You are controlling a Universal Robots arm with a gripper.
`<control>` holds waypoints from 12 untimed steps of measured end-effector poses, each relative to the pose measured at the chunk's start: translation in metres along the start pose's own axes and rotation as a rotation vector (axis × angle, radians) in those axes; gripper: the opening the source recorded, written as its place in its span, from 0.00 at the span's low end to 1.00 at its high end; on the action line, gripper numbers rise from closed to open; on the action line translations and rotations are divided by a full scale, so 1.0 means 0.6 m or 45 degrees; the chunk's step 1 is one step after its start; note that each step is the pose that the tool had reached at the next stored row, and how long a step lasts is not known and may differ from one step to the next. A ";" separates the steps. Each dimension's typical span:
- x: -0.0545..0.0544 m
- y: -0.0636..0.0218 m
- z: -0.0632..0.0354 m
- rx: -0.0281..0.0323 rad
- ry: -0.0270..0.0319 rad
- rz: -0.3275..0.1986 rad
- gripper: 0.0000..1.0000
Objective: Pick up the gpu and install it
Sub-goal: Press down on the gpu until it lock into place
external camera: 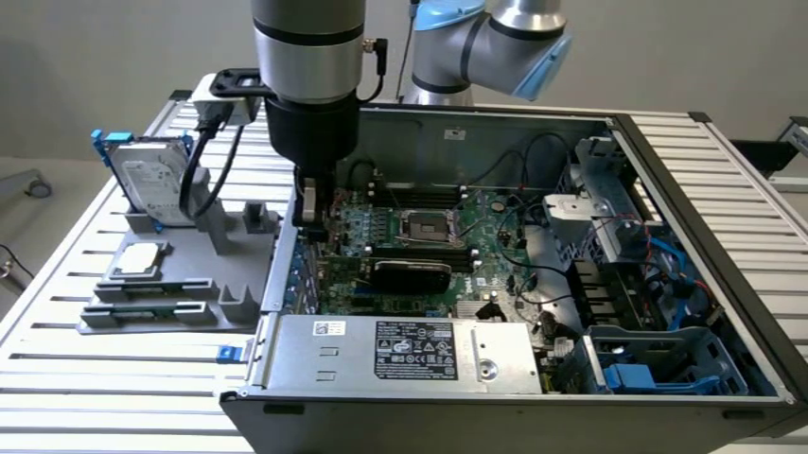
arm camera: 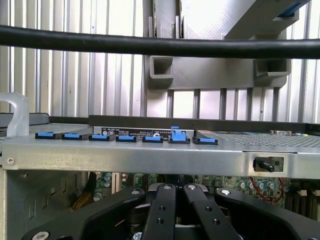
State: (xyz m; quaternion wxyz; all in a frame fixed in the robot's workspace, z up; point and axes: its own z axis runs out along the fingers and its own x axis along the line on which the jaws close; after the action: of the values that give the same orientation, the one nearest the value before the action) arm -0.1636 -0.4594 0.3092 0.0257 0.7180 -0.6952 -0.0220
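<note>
While the end effector hangs low inside the open computer case, the gpu sits upright on the motherboard, just beside it toward the exterior view's right. Its fingers meet, gripping nothing visible.

Slatted aluminium work table of ribbed silver profiles spans the scene under even, diffuse light, with a plain pale grey wall behind and, at the exterior view's left, light floor beyond the table edge.
</note>
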 end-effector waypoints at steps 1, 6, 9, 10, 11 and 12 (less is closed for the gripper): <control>0.000 0.000 0.000 0.0001 -0.0001 0.000 0.11; 0.000 0.000 0.001 0.0000 -0.0001 0.000 0.11; 0.000 0.001 0.002 0.0000 -0.0001 0.000 0.11; 0.000 0.001 0.002 0.0000 -0.0001 0.000 0.11; 0.000 0.001 0.003 0.0000 0.0000 0.000 0.11; 0.000 0.001 0.003 0.0001 -0.0002 0.000 0.11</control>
State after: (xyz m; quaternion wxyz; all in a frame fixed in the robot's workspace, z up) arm -0.1642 -0.4593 0.3075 0.0256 0.7180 -0.6953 -0.0220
